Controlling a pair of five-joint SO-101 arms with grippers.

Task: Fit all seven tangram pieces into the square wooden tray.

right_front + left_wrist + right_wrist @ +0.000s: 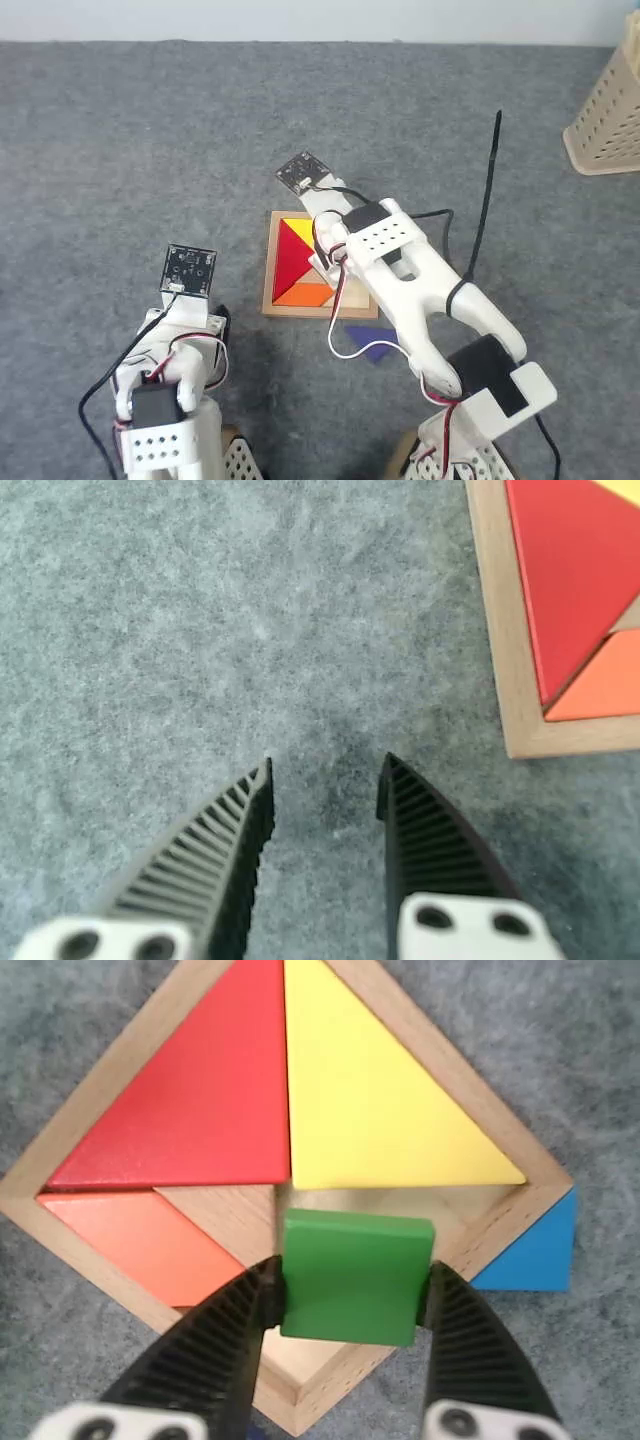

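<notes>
Right arm [420, 280] stretched forward over tray [269, 270], wrist tipped down. Right hand [352, 1275] pinches green square [355, 1305] by opposite edges, above bare wood at tray's middle. Red triangle [200, 1090], yellow triangle [380, 1100] and orange piece [150, 1240] seated in tray. Blue triangle [535, 1250] at rim, outside. Purple piece [372, 345] on table [120, 150] near tray. Left arm [165, 380] folded back. Left hand [328, 765] partly open, empty, over table beside tray corner.

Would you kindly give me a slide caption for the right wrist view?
Right end effector grips a green square above the tray's bare middle.
</notes>
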